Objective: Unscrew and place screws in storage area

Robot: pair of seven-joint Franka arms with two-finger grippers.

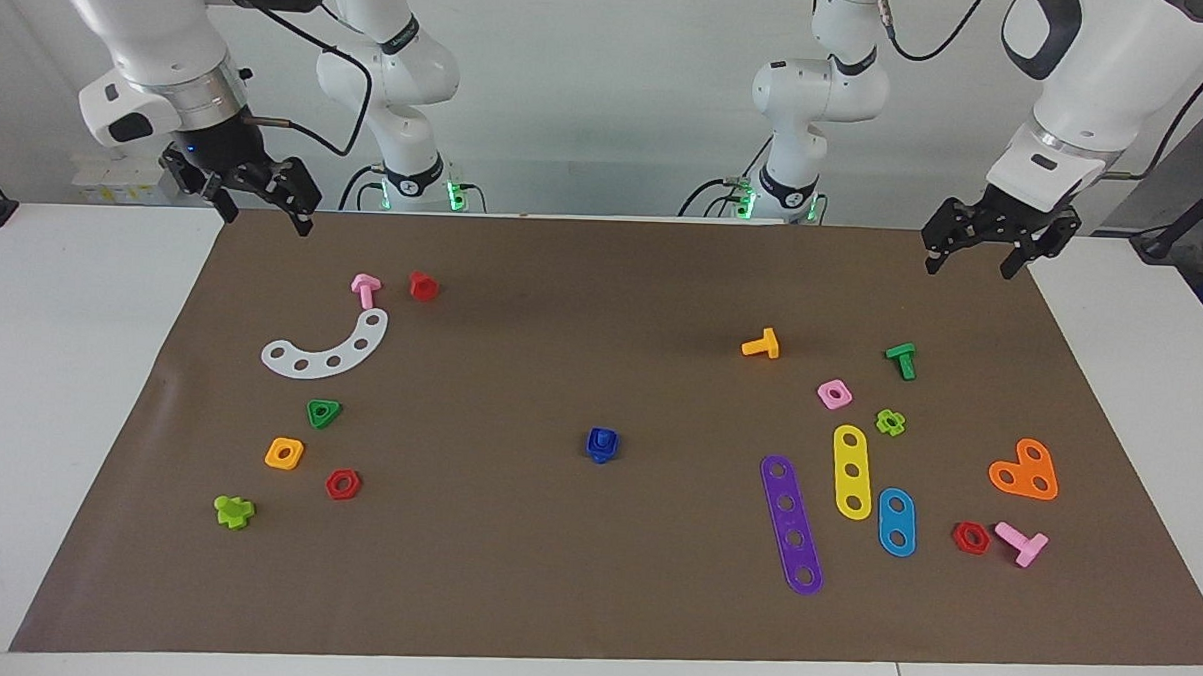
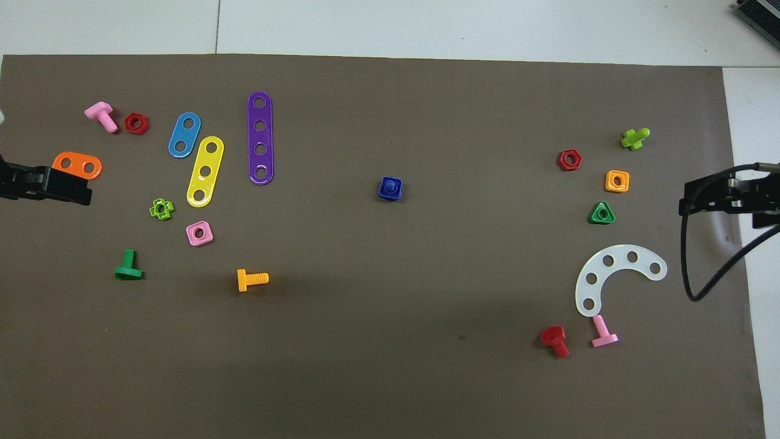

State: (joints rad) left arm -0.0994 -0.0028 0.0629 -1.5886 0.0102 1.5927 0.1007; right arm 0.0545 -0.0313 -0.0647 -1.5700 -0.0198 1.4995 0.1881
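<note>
One screw (image 1: 603, 444), a dark-blue bolt wearing a blue square nut, stands alone near the middle of the brown mat; it also shows in the overhead view (image 2: 390, 188). The storage area (image 1: 332, 449) is bare mat toward the right arm's end, between a green triangle nut (image 1: 324, 412), an orange square nut (image 1: 284, 453) and a red hexagon nut (image 1: 342, 484). It shows in the overhead view too (image 2: 588, 186). My right gripper (image 1: 265, 221) hangs open and empty above the middle of the mat's edge at its own end. My left gripper (image 1: 969, 266) hangs open and empty above the middle of the edge at its end.
Near the storage area lie a white curved strip (image 1: 327, 346), a pink bolt (image 1: 365, 290), a red bolt (image 1: 423, 286) and a lime piece (image 1: 233, 511). Toward the left arm's end lie purple (image 1: 792, 525), yellow (image 1: 852, 472) and blue strips (image 1: 896, 521), an orange plate (image 1: 1025, 471), bolts and nuts.
</note>
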